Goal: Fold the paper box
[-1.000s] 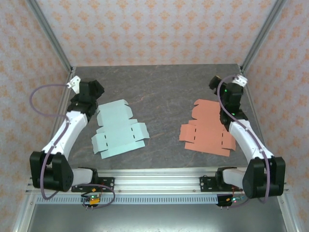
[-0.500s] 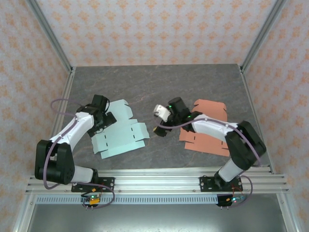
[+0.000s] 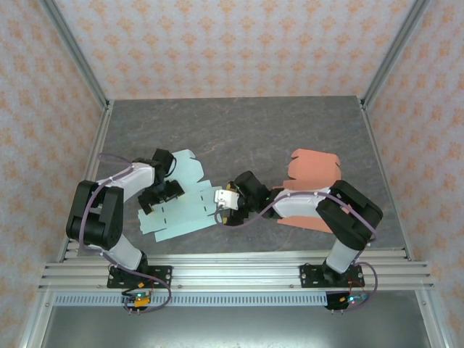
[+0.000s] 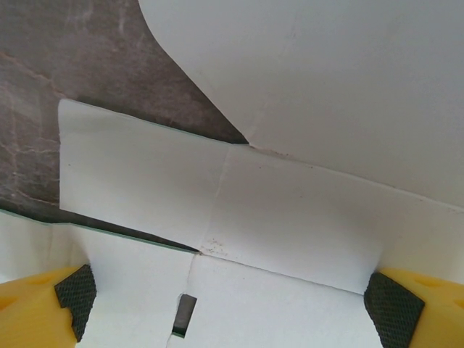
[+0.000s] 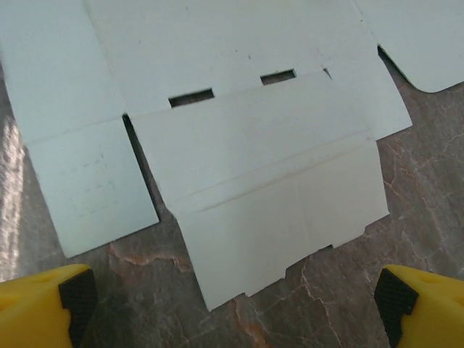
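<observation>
Right claw (image 5: 233, 301): jaws wide, low over the table (image 3: 239, 130), at the near-right flap of the pale blue box blank (image 3: 181, 210).
Left claw (image 4: 232, 304): fingers wide apart above the blank's left side, holding nothing.
Blank: flat, left of centre; long axis seems to run near-left to far-right, rounded flap farthest.
Orange blank (image 3: 313, 168): flat, far right.

Pale mint on the flat paper box (image 3: 177, 199); salmon orange on the second blank (image 3: 313, 168). Dark grey with pale marbled veins across the desk (image 3: 239, 130). Yellow with black textured pads (image 4: 76, 293) on the left claw (image 4: 233, 301), likewise the right claw (image 5: 233, 299). Peach floral print over the walls (image 3: 217, 43).
</observation>
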`<act>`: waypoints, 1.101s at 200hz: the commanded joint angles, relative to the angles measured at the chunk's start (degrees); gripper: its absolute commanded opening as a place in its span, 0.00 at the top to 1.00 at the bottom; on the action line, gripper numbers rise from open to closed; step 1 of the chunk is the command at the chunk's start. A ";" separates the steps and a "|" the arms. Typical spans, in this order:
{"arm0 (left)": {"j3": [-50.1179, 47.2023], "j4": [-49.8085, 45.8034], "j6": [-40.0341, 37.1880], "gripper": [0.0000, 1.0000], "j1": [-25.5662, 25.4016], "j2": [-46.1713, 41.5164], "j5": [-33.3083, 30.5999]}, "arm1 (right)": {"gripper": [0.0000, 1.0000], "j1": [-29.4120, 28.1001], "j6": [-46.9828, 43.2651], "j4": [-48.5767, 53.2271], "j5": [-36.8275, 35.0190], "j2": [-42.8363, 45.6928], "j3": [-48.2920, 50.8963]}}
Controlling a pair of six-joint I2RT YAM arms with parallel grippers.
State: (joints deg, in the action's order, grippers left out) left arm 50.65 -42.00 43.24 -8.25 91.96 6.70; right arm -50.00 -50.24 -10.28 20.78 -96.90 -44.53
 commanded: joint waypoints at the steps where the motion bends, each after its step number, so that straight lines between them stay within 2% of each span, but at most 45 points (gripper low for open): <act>1: -0.12 -1.95 0.79 0.00 -0.13 2.16 -1.32 | 0.01 -1.08 -4.50 -12.46 -9.27 -0.41 1.80; 22: 0.81 -3.18 0.35 0.00 -0.17 3.37 -0.95 | 0.04 -2.58 -7.44 -18.83 -14.68 -1.95 3.20; 54: -0.42 -1.27 0.18 0.00 -0.19 3.59 0.49 | 0.11 -3.57 -9.81 -21.72 -15.50 -3.31 3.05; 98: -0.03 -1.16 0.17 0.00 -0.19 5.10 2.97 | 0.11 -5.62 -13.70 -21.74 -14.91 -4.32 4.01; 130: 0.74 -2.35 -0.35 0.00 -0.18 5.83 3.02 | 0.12 -6.78 -17.65 -31.31 -22.02 -8.01 5.65; 171: 0.94 -2.46 -0.97 0.00 -0.18 6.05 3.97 | 0.27 -6.87 -22.95 -36.06 -24.99 -10.33 5.95; 220: 3.64 -4.01 -3.41 0.00 -0.10 5.82 7.01 | 0.60 -7.26 -25.59 -37.88 -28.07 -11.49 5.87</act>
State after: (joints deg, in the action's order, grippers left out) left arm 53.82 -42.76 43.22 -8.10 95.11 9.89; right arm -57.49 -73.71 -45.21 -2.22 -107.22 -39.07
